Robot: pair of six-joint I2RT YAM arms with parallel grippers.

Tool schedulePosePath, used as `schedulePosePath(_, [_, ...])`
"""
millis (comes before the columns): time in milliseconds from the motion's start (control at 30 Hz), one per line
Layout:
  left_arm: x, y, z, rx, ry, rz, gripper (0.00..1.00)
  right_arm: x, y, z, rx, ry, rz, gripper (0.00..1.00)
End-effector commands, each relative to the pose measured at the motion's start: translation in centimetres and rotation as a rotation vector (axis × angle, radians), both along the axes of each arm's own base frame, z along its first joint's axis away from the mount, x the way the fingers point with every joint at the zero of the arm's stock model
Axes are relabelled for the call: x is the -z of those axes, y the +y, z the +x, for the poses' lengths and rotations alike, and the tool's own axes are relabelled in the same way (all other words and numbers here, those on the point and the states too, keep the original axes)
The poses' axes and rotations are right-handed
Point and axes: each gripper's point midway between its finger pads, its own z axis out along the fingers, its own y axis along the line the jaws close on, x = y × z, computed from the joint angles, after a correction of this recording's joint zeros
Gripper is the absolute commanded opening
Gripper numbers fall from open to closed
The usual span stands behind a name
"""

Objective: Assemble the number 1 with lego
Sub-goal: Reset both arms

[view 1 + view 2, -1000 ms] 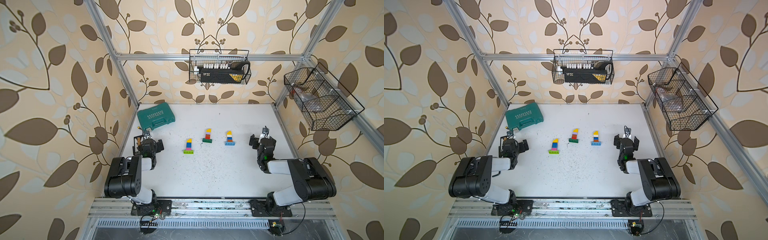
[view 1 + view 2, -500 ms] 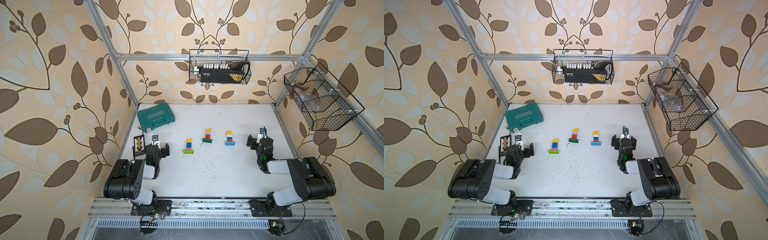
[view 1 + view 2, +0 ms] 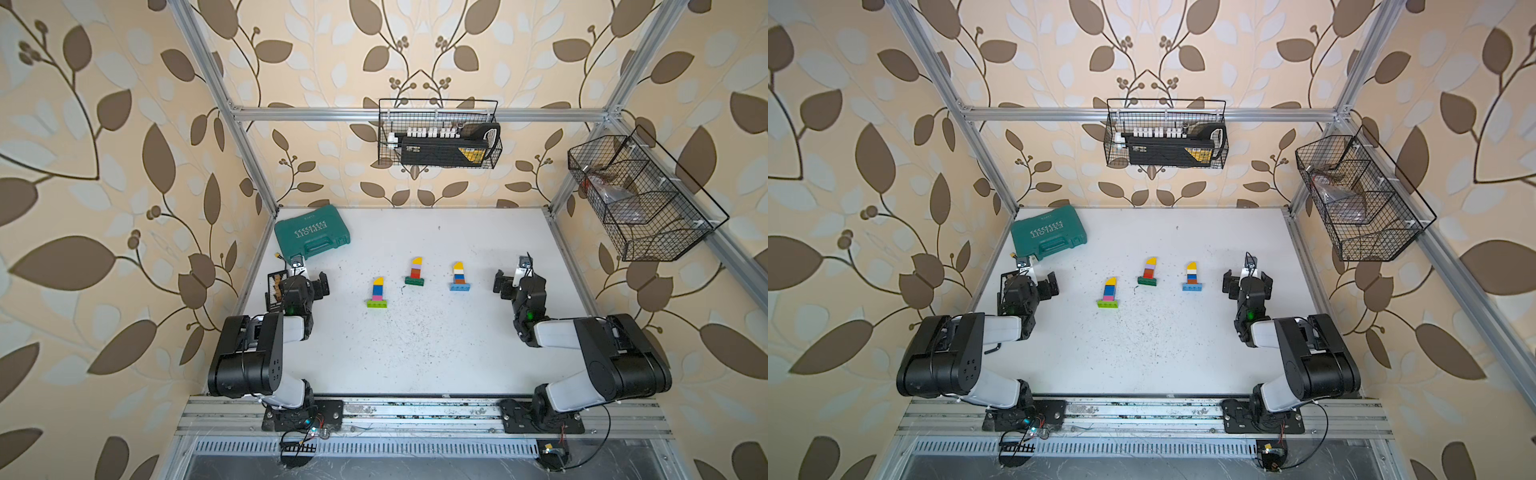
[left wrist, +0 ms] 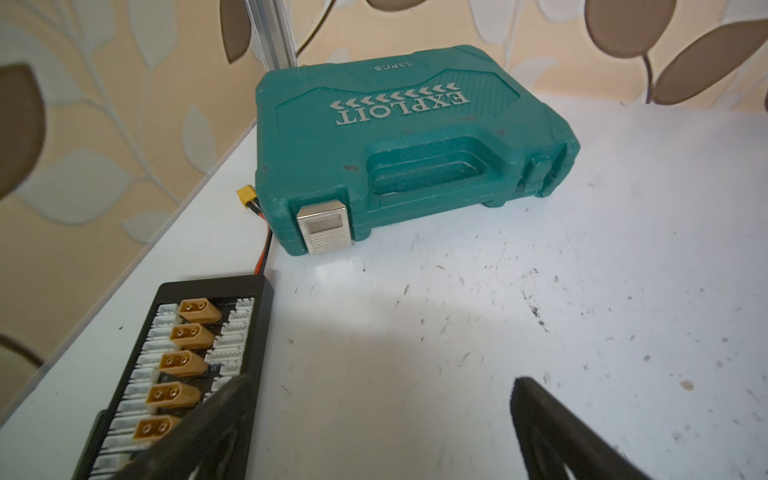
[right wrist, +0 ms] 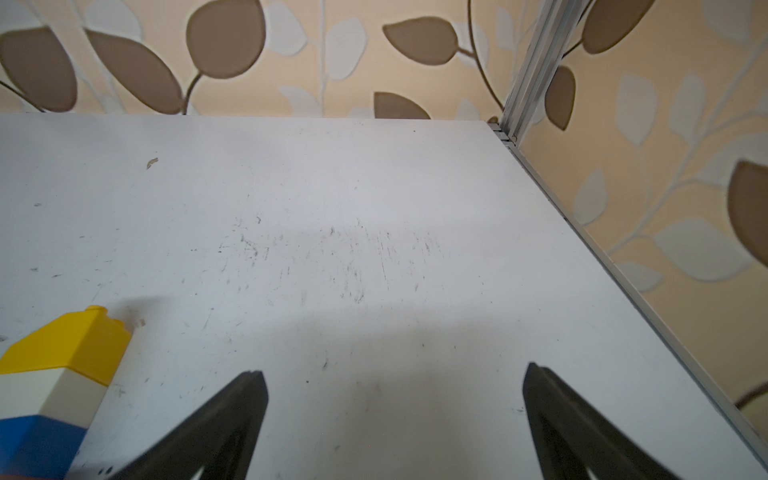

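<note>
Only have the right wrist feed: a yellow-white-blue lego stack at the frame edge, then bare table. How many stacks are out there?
Observer: Three, upright on the table in both top views: lime-based stack, green-based stack, blue-based stack. The last is the one you see.
Operator: Left hand holding anything?
Observer: No. The left hand is open and empty, next to a black connector board.
Operator: What is it facing?
Observer: A closed teal tool case in the far left corner.
</note>
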Motion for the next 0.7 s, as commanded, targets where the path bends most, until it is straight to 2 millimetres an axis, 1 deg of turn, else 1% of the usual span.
schedulePosePath(0, [-0.5, 0.8, -0.5, -0.08, -0.031, 0.036, 0.99, -0.1, 0.3, 0.1, -0.012, -0.004, 0.007, 0.99])
schedulePosePath(100, [-0.7, 0.9, -0.8, -0.088, -0.046, 0.036, 0.99, -0.1, 0.2, 0.1, -0.012, -0.003, 0.01, 0.99])
schedulePosePath(133, [-1.0, 1.4, -1.4, -0.124, -0.078, 0.04, 0.99, -0.1, 0.2, 0.1, -0.013, -0.001, 0.01, 0.99])
schedulePosePath(200, [-1.7, 1.1, -2.7, -0.111, -0.156, 0.03, 0.99, -0.1, 0.2, 0.1, -0.013, -0.002, 0.01, 0.99])
schedulePosePath(300, [-1.6, 1.0, -2.6, -0.104, -0.153, 0.038, 0.99, 0.0, 0.3, 0.1, -0.014, -0.001, 0.01, 1.0])
schedulePosePath(333, [-1.4, 1.0, -2.2, -0.103, -0.128, 0.041, 0.99, 0.0, 0.2, 0.1, -0.013, 0.0, 0.01, 0.99])
schedulePosePath(400, [-0.3, 1.2, -0.3, -0.11, -0.009, 0.043, 0.99, -0.1, 0.3, 0.1, -0.015, -0.002, 0.01, 0.99])
schedulePosePath(433, [0.2, 1.5, 0.3, -0.082, 0.011, -0.002, 0.99, -0.1, 0.2, 0.1, -0.014, -0.002, 0.01, 0.99])
schedulePosePath(467, [0.5, 1.8, 0.3, -0.074, 0.032, -0.047, 0.99, 0.0, 0.3, 0.1, -0.015, -0.001, 0.012, 0.99])
schedulePosePath(500, [0.4, 1.8, 0.2, -0.073, 0.022, -0.049, 0.99, -0.1, 0.2, 0.1, -0.013, -0.002, 0.012, 0.99])
schedulePosePath(600, [0.2, 1.4, 0.1, -0.047, 0.007, -0.044, 0.99, -0.1, 0.2, 0.1, -0.013, -0.001, 0.012, 0.99])
schedulePosePath(667, [-0.1, 0.7, -0.3, -0.019, -0.019, -0.03, 0.99, -0.1, 0.2, 0.1, -0.013, 0.0, 0.012, 1.0])
